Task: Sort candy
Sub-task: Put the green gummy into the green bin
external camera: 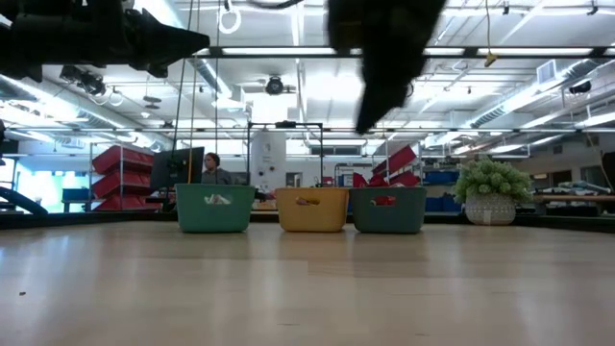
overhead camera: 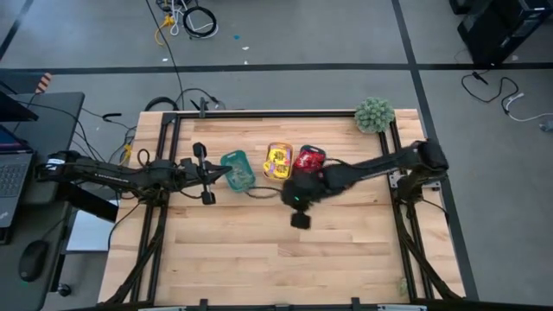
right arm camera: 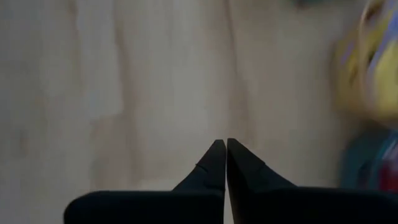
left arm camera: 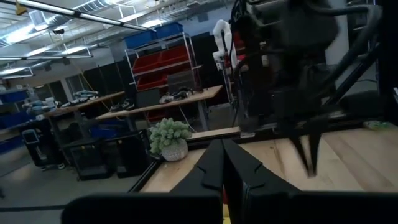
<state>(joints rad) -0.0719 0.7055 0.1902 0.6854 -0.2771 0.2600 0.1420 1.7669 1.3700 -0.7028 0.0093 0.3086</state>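
Three trays ahead; we see the right end effector (right arm camera: 225, 144) pinched together, empty, above bare bench (right arm camera: 124, 74). The candy (overhead camera: 278, 161) lies just beyond it, nearer than to the left end effector (left arm camera: 222, 149), also together.

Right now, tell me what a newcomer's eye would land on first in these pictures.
Three small trays sit in a row at the table's far middle: a teal tray, a yellow tray and a blue tray holding red candy. The right gripper, shut, hangs over bare wood just in front of them. A fuzzy green plant marks the far right corner.
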